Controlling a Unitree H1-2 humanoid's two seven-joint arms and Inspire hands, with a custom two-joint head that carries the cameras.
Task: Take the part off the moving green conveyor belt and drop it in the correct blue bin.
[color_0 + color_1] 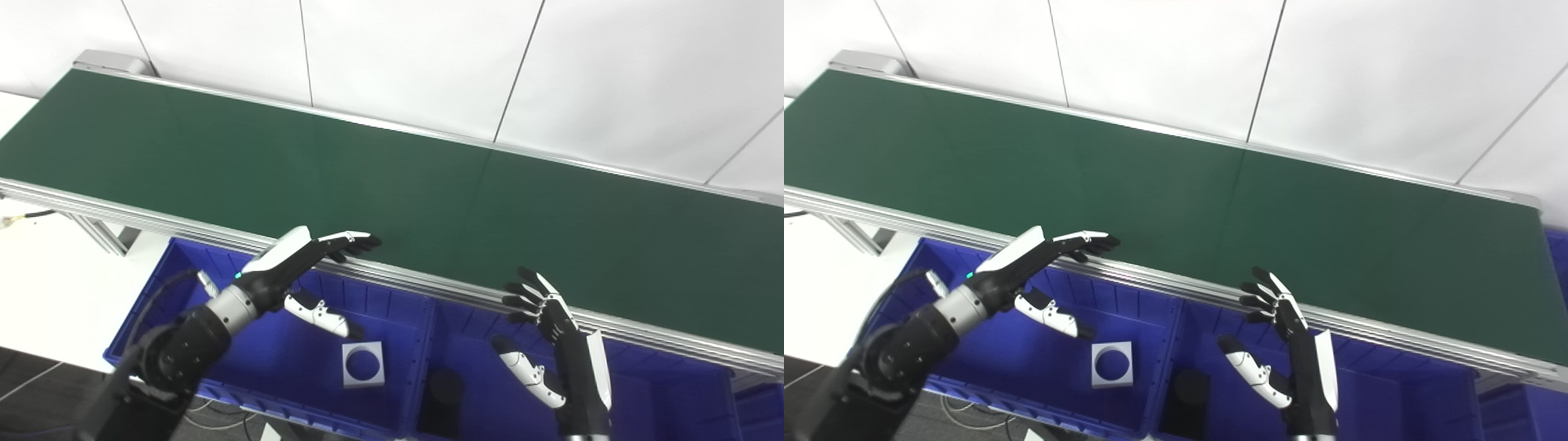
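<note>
The green belt [392, 177] runs bare across the view. The left hand [300, 257] hovers over the left blue bin [153, 294], fingers [355, 241] stretched flat and spread past the belt's near rail, holding nothing. Below its thumb, a white square part with a round hole [363, 364] lies on that bin's floor. The right hand [551, 343] stands upright over the neighbouring bin [649, 392], fingers wide, empty; a dark block [442, 395] sits just beside it to the left.

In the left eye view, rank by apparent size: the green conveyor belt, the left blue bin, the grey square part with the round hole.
1. Green conveyor belt, by far the largest.
2. Left blue bin, partly covered by the left arm.
3. Grey square part, smallest, lying in that bin.
</note>
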